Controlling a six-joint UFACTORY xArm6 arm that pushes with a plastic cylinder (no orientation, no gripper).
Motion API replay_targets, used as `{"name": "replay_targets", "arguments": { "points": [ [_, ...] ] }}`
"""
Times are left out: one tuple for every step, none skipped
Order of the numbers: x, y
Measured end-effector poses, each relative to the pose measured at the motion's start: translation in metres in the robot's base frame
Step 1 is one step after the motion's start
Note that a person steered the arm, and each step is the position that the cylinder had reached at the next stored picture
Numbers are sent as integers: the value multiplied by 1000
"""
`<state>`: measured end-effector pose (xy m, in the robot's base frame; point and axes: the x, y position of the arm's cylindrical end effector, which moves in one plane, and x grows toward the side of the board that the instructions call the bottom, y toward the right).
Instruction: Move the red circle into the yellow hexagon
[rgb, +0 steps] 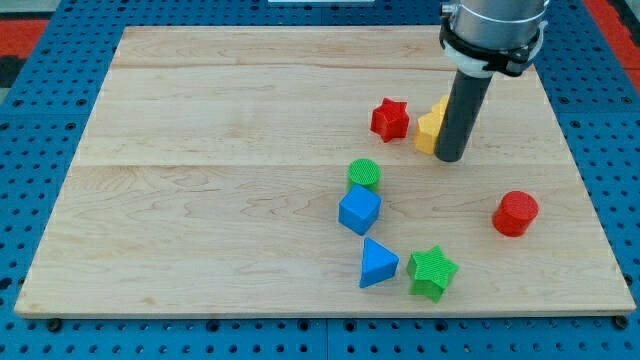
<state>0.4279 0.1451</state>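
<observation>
The red circle (516, 213) lies on the wooden board at the view's right, below centre. The yellow hexagon (429, 130) sits near the view's upper right and is partly hidden behind my rod. My tip (450, 157) rests on the board right beside the yellow hexagon, on its right side, and seems to touch it. The red circle is well down and to the right of my tip, with bare board between them.
A red star (390, 119) lies just left of the yellow hexagon. A green circle (364, 174) sits above a blue cube (359, 210). A blue triangle (377, 264) and a green star (432, 271) lie near the board's bottom edge.
</observation>
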Motion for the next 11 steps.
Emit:
{"name": "replay_targets", "arguments": {
  "points": [
    [12, 49],
    [14, 121],
    [83, 130],
    [132, 126],
    [126, 66],
    [97, 52],
    [74, 42],
    [53, 19],
    [36, -6],
    [14, -8],
    [4, -8]
  ]
}}
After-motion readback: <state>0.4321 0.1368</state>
